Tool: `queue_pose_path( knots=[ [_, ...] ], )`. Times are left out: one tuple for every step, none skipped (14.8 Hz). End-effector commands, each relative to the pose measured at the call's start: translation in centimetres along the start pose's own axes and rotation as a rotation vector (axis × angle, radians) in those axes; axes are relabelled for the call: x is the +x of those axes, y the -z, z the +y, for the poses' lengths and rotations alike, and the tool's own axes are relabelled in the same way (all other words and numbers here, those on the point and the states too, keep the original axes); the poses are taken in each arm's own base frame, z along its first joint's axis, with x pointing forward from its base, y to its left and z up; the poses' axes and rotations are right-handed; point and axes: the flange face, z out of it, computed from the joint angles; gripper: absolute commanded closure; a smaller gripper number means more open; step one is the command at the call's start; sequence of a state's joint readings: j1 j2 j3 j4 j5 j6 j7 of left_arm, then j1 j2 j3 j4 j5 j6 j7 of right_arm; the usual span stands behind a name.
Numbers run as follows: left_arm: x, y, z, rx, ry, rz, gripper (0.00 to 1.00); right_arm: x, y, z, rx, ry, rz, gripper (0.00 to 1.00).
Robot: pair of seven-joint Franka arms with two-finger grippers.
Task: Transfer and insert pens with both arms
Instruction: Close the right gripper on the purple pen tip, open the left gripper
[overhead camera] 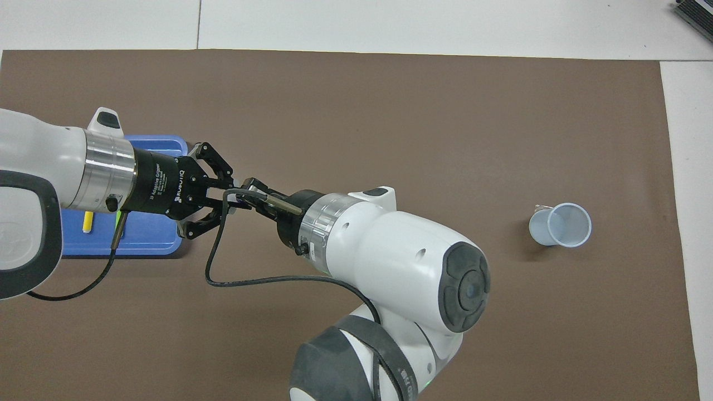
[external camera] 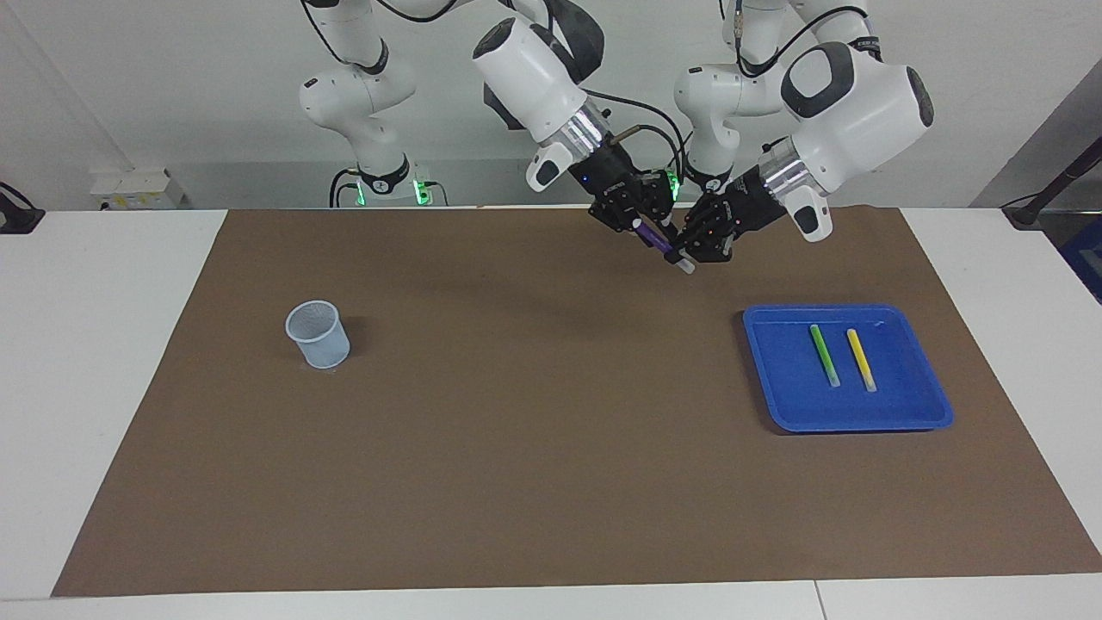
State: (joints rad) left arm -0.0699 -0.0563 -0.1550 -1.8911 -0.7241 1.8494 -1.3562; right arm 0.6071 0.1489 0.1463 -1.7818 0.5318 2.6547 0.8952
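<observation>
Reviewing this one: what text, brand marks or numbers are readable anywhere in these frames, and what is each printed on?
"ROBOTIQ", white letters on the black body of the left hand, overhead view.
A smaller line above it seems to read "2F Adaptive Gripper"; partly blurred, not certain.
Facing view: tiny white marks on the right hand, too small to read.
No print is visible on the tray, cup or pens.

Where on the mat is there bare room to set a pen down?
The brown mat is bare between the cup and the blue tray. In the tray, the green pen and yellow pen leave little room. Both end effectors crowd the air over the mat's robot-side edge.
</observation>
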Motion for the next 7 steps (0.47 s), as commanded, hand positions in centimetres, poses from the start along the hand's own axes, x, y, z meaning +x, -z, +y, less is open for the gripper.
queue_pose_path(
  knots=[
    [-0.31, 0.26, -1.01, 0.005, 0.016, -0.012, 1.00, 0.18, 0.19, 0.03, 0.010, -0.003, 0.009, 0.56],
    [-0.31, 0.26, -1.01, 0.005, 0.016, -0.012, 1.00, 0.27, 0.22, 0.05, 0.010, -0.004, 0.010, 0.67],
    [-0.31, 0.26, -1.01, 0.005, 0.016, -0.012, 1.00, 0.37, 0.24, 0.07, 0.011, -0.005, 0.011, 0.81],
    [-0.38, 0.21, -1.02, 0.006, 0.015, -0.012, 1.00, 0.48, 0.18, 0.15, 0.010, -0.008, 0.011, 0.95],
    [-0.43, 0.27, -1.05, 0.004, 0.014, -0.011, 1.00, 0.58, 0.21, 0.17, 0.010, -0.009, 0.012, 1.00],
    [-0.39, 0.21, -1.07, 0.006, 0.015, -0.011, 1.00, 0.57, 0.20, 0.18, 0.009, -0.009, 0.011, 1.00],
    [-0.44, 0.27, -1.05, 0.004, 0.014, -0.011, 1.00, 0.57, 0.20, 0.18, 0.009, -0.010, 0.011, 1.00]
  ],
)
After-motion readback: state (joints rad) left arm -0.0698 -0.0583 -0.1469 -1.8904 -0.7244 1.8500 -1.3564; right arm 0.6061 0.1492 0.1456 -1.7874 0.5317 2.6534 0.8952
